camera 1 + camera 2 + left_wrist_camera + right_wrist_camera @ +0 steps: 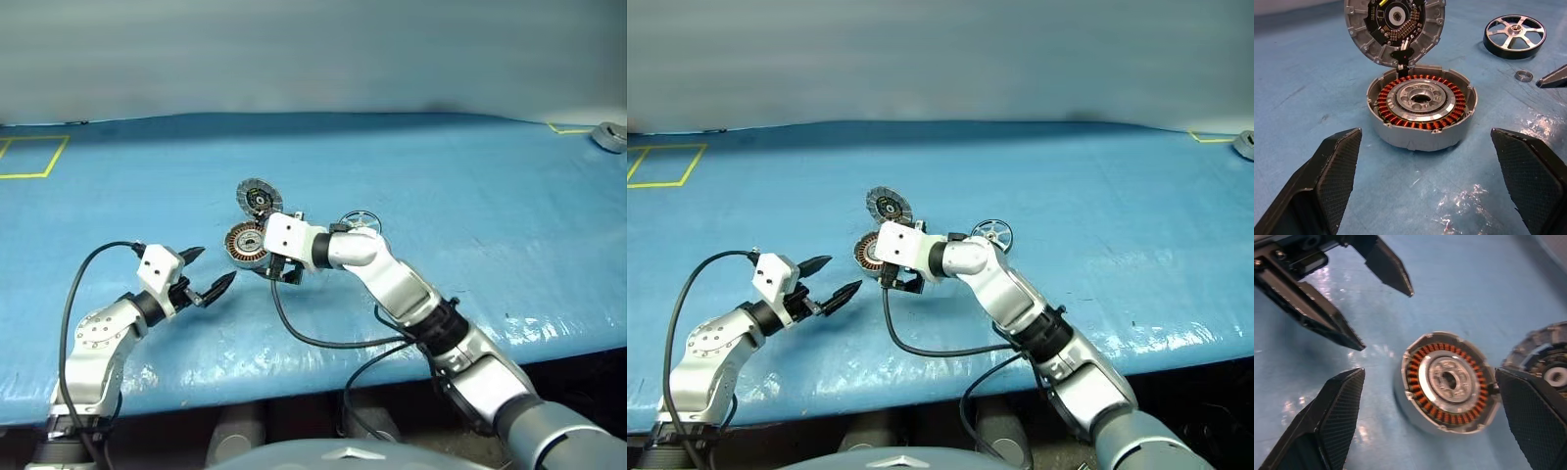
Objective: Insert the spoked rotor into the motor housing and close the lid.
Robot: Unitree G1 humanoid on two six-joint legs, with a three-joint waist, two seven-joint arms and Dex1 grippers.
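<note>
Since the spoked rotor [1514,36] lies on the blue table [470,196] at the upper right of the left wrist view, apart from the motor housing [1421,108], nothing is inserted yet. The lid [1394,28] stands tipped open behind the housing. Both the left gripper [209,275] and right gripper [282,274] are spread wide, empty. Insertion and closing remain.
</note>
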